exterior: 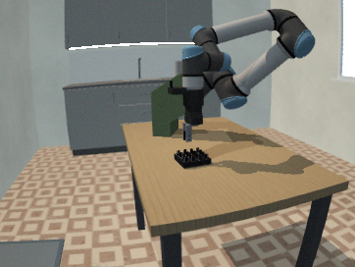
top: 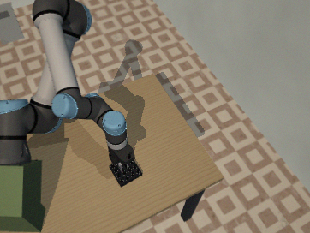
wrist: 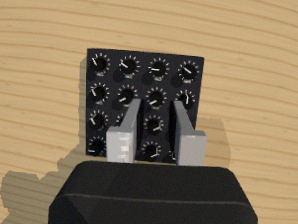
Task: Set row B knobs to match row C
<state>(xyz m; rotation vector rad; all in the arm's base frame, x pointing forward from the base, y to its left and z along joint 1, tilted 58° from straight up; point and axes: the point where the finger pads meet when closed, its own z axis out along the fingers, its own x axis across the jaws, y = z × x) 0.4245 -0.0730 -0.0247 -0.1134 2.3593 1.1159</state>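
The black knob box (wrist: 145, 110) stands on the wooden table, with several rows of small black knobs with white lines. It also shows in the top view (top: 126, 172) and in the exterior view (exterior: 192, 158). My gripper (wrist: 156, 115) hangs straight over the box, fingers pointing down and partly apart, with nothing between them. In the exterior view the fingertips (exterior: 186, 133) are a clear gap above the knobs. In the wrist view the fingers straddle a middle column of knobs and hide parts of the nearer rows. The printed names are too small to read.
A green block (exterior: 167, 110) stands at the table's far side by the arm's base; it also shows in the top view (top: 17, 193). The table's front edge lies a short way beyond the box in the top view.
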